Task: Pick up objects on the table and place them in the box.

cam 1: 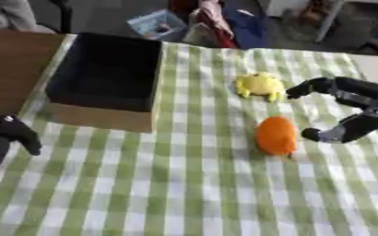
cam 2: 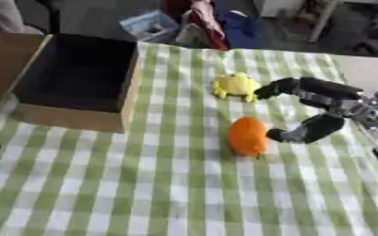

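Note:
An orange rounded toy [cam 1: 276, 135] lies on the green-checked cloth, right of centre. Behind it sits a yellow soft toy [cam 1: 260, 85]. My right hand [cam 2: 331, 102] comes in from the right, open, with its fingers [cam 2: 274, 89] stretched toward the yellow toy and its thumb [cam 2: 301, 131] just right of the orange toy, touching neither as far as I can see. The dark open box [cam 1: 103, 82] stands at the back left with nothing showing inside. My left hand [cam 1: 7, 133] rests at the left edge, fingers relaxed.
A brown tabletop [cam 1: 11, 64] lies bare left of the box. Beyond the table's far edge are a red and blue bundle [cam 1: 224, 25] and a light blue bin [cam 1: 156, 23] on the floor. The cloth's near half [cam 1: 184, 193] holds nothing.

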`<action>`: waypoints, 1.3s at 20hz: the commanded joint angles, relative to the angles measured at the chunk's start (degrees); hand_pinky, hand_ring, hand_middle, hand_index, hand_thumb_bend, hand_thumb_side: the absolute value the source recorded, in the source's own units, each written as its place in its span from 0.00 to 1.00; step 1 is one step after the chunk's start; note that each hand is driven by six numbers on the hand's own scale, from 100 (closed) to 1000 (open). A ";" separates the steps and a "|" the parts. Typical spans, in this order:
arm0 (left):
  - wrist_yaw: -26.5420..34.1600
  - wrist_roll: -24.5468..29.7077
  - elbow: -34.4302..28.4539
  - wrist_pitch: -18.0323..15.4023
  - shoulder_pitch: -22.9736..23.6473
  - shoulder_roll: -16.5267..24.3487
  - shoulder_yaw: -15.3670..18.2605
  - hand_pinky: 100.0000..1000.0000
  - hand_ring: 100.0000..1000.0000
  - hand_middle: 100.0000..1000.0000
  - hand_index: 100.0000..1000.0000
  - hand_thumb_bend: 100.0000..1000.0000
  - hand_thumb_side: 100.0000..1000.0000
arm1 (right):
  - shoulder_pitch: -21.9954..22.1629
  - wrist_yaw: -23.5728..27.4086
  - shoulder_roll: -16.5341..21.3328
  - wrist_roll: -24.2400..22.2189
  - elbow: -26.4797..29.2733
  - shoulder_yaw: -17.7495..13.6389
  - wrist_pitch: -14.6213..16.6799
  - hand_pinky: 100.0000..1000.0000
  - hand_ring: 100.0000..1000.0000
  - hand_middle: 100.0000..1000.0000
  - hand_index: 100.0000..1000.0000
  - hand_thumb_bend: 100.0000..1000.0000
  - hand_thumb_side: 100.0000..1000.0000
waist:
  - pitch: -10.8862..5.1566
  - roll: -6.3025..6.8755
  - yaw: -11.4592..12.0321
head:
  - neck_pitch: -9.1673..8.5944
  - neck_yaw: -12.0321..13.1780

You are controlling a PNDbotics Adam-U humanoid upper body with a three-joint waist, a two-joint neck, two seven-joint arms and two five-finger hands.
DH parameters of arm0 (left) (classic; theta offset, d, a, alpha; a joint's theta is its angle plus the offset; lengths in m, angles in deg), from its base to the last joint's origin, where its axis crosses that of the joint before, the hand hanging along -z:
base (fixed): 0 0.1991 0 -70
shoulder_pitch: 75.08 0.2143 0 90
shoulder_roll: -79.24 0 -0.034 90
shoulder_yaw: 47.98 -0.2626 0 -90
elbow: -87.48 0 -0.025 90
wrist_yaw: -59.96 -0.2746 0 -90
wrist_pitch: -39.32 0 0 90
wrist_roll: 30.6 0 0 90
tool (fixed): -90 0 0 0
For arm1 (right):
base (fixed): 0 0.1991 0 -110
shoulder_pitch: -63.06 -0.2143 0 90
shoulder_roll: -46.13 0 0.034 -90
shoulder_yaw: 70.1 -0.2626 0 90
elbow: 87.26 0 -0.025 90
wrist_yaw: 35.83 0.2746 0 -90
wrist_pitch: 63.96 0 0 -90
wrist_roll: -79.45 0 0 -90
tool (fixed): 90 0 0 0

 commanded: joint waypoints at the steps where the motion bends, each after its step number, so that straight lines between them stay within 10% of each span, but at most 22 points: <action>1: -0.20 0.20 -0.55 -0.07 -0.37 1.16 0.15 0.59 0.49 0.50 0.66 0.00 0.68 | -1.42 -1.07 0.51 -0.17 -1.61 -0.31 0.42 0.83 0.81 0.78 0.94 0.31 0.56 | -0.89 0.18 0.05 | 0.14 -0.25; 26: -0.16 0.22 -0.64 -0.32 -0.36 0.98 0.13 0.60 0.49 0.50 0.66 0.00 0.68 | -2.90 -7.93 -4.77 0.81 -10.06 -0.06 1.58 0.82 0.80 0.76 0.91 0.23 0.61 | -0.78 0.55 0.46 | 0.09 -0.34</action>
